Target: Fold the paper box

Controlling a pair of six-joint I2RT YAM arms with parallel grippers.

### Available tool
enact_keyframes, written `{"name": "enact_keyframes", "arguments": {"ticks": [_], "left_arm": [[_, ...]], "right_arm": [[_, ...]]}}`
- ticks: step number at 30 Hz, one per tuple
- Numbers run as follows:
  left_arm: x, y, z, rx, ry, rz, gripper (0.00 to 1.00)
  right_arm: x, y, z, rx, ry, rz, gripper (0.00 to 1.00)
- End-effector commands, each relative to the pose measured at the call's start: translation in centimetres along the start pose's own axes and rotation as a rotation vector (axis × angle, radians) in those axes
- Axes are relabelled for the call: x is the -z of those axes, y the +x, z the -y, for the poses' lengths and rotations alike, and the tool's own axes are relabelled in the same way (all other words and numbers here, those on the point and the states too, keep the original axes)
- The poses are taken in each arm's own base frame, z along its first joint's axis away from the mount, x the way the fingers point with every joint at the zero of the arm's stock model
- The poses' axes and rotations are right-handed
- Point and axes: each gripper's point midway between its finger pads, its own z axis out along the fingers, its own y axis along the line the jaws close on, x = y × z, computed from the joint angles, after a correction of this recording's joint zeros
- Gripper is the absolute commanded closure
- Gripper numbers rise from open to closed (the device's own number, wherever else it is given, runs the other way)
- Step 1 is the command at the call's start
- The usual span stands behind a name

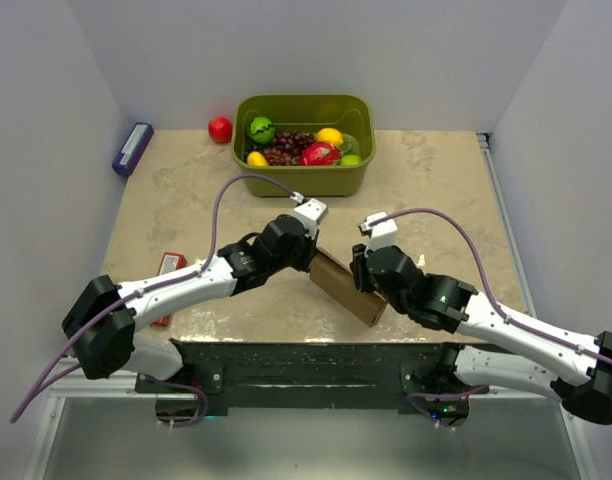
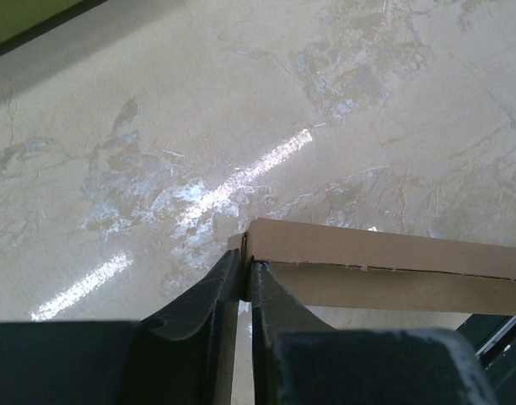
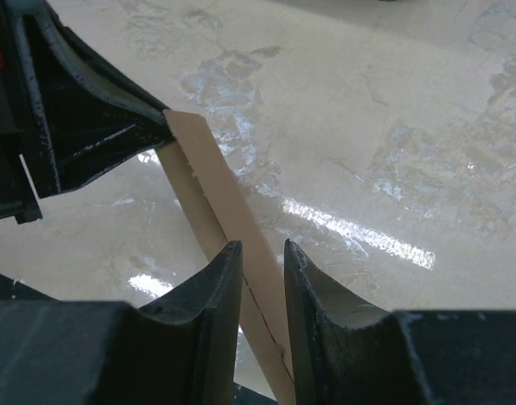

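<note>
Flat box (image 1: 344, 283) is being held edge-up near the worktop (image 1: 436, 180) front, long axis running far-L to near-R. L jaws are clamping its far-L end, R jaws are part open at the near-R end. Both arms equally close.

Left pincer (image 2: 244, 283) pinching paper box (image 2: 384, 263) corner, above table (image 2: 241, 110)

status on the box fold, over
Left tool shut on paper box end. Right tool part open at other end. Box spans between them. Green tub behind, not obstructing.
</note>
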Motion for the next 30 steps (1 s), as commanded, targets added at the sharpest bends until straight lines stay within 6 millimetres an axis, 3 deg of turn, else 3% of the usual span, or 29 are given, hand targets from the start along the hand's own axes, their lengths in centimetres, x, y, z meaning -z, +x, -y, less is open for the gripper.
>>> {"name": "enact_keyframes", "arguments": {"ticks": [1, 11, 30], "left_arm": [[-0.1, 4.5, 0.0, -0.053, 0.013, -0.158, 0.85], [-0.1, 4.5, 0.1, -0.050, 0.012, -0.156, 0.85], [0.1, 4.1, 0.4, -0.039, 0.018, -0.143, 0.86]], "right_arm": [[0.6, -1.3, -1.8, 0.055, -0.071, 0.030, 0.68], [-0.3, 0.2, -1.9, 0.123, -0.025, 0.005, 0.66], [-1.4, 3.0, -1.8, 0.183, 0.028, -0.048, 0.78]]}}
